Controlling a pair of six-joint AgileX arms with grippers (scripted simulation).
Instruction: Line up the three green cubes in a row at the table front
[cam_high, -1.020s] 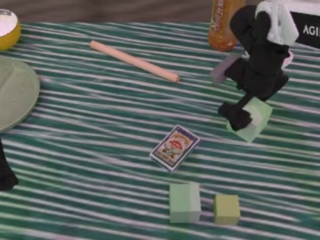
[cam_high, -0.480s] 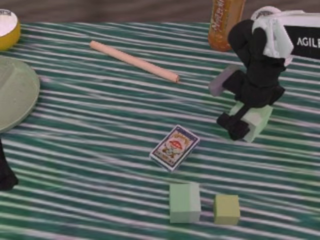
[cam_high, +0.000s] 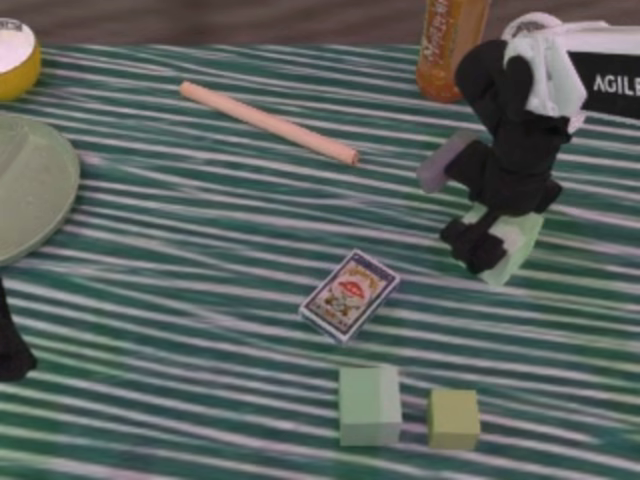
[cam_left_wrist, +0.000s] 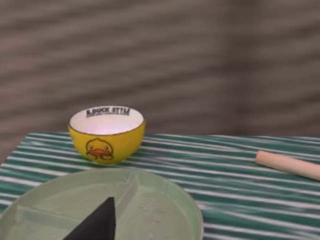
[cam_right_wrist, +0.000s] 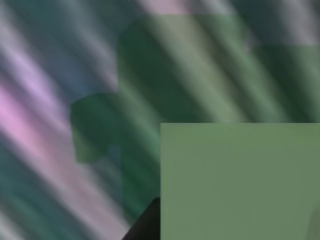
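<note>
Pale mint large cube (cam_high: 517, 243) clamped between right gripper (cam_high: 482, 243) fingers, right of table (cam_high: 200, 300).

A yellow bowl (cam_left_wrist: 106, 135) sits on the table (cam_left_wrist: 240, 170), which is covered in dark green cloth with wavy white stripes. The bowl has a white inside, a cartoon duck face on its side, and black lettering along the inner rim. Just in front of it lies a pale green round plate (cam_left_wrist: 165, 210) with raised dividers. A dark, pointed finger of the left gripper (cam_left_wrist: 97, 224) rises over the plate. The end of a pale peach rod (cam_left_wrist: 287, 165) lies on the cloth, well apart from the bowl. A blurred brown-grey wall (cam_left_wrist: 200, 60) stands behind the table.
</note>
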